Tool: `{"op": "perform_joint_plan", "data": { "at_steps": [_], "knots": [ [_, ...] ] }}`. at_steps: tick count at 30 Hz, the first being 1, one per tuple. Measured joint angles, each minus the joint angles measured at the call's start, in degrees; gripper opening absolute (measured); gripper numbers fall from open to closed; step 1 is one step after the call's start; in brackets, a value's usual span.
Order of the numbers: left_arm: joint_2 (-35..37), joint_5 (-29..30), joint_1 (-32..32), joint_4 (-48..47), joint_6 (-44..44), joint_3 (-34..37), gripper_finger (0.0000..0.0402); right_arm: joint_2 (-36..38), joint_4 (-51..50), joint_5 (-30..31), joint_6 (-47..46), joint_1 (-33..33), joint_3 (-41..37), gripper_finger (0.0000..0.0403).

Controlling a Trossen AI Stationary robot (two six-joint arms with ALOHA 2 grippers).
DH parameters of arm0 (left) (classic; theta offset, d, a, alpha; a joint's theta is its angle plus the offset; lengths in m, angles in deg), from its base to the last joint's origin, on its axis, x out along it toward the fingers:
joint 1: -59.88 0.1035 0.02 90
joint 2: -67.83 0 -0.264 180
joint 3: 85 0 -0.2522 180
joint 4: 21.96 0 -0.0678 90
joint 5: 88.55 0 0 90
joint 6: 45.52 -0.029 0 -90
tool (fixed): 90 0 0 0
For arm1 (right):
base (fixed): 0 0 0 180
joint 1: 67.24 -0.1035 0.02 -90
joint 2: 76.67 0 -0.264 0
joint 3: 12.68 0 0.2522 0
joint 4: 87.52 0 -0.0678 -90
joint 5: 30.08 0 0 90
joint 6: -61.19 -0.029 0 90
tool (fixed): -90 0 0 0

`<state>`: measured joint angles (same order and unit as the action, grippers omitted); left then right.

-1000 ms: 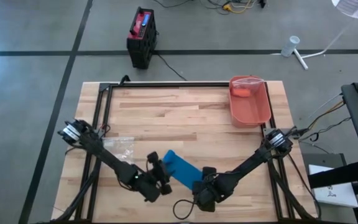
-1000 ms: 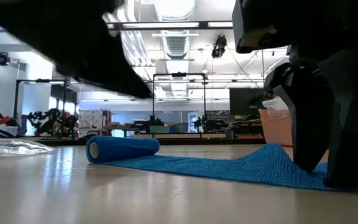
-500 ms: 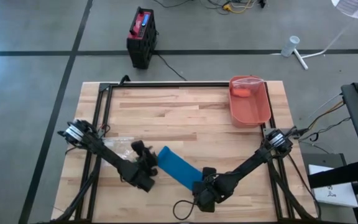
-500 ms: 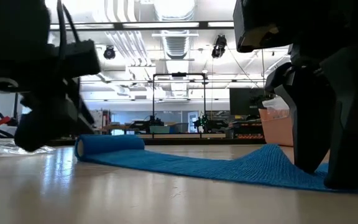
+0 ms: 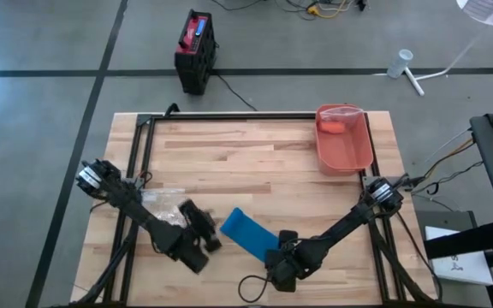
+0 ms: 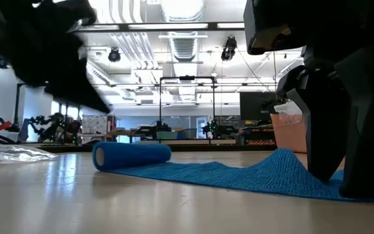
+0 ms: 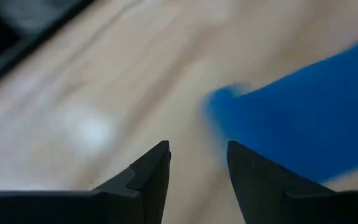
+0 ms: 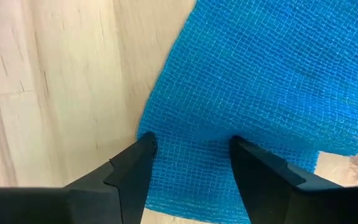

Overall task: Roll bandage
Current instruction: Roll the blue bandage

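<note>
Now you see the blue bandage (image 5: 248, 233) lying on the wooden table (image 5: 246, 162), its rolled end toward the left claw (image 5: 197, 237). Your left claw hangs just beside this roll, spread apart and holding nothing. Your right claw (image 8: 188, 152) presses the flat loose end down, its fingers spread on the cloth.

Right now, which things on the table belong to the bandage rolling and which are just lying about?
In the job:
- blue bandage, partly rolled
- right gripper, jaws apart, pressing the bandage's loose end
- left gripper, jaws apart, beside the roll

Lying about:
- pink bin
- clear plastic wrapper
</note>
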<state>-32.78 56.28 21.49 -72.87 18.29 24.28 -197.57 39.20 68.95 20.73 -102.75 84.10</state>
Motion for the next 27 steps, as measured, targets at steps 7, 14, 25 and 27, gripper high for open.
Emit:
{"op": "perform_joint_plan", "data": {
  "at_steps": [7,14,25,27],
  "knots": [
    [-5.9,-0.6,-0.4,34.1,-25.2,0.4,0.0153,0.0,0.7,0.0,0.2,0.0,0.0,0.0211],
    [-11.0,-1.5,3.1,18.9,-17.1,0.5,0.0153,0.0,1.0,0.0,0.0,-0.1,0.0,0.0205],
    [-8.1,0.2,3.4,-10.9,2.3,0.9,0.0153,0.0,1.3,0.4,-0.5,-1.0,0.0,0.0217],
    [-7.6,0.1,3.3,-10.8,2.9,1.4,0.0153,0.0,1.3,0.5,-1.3,-1.4,0.0,0.0217]
  ]
}}
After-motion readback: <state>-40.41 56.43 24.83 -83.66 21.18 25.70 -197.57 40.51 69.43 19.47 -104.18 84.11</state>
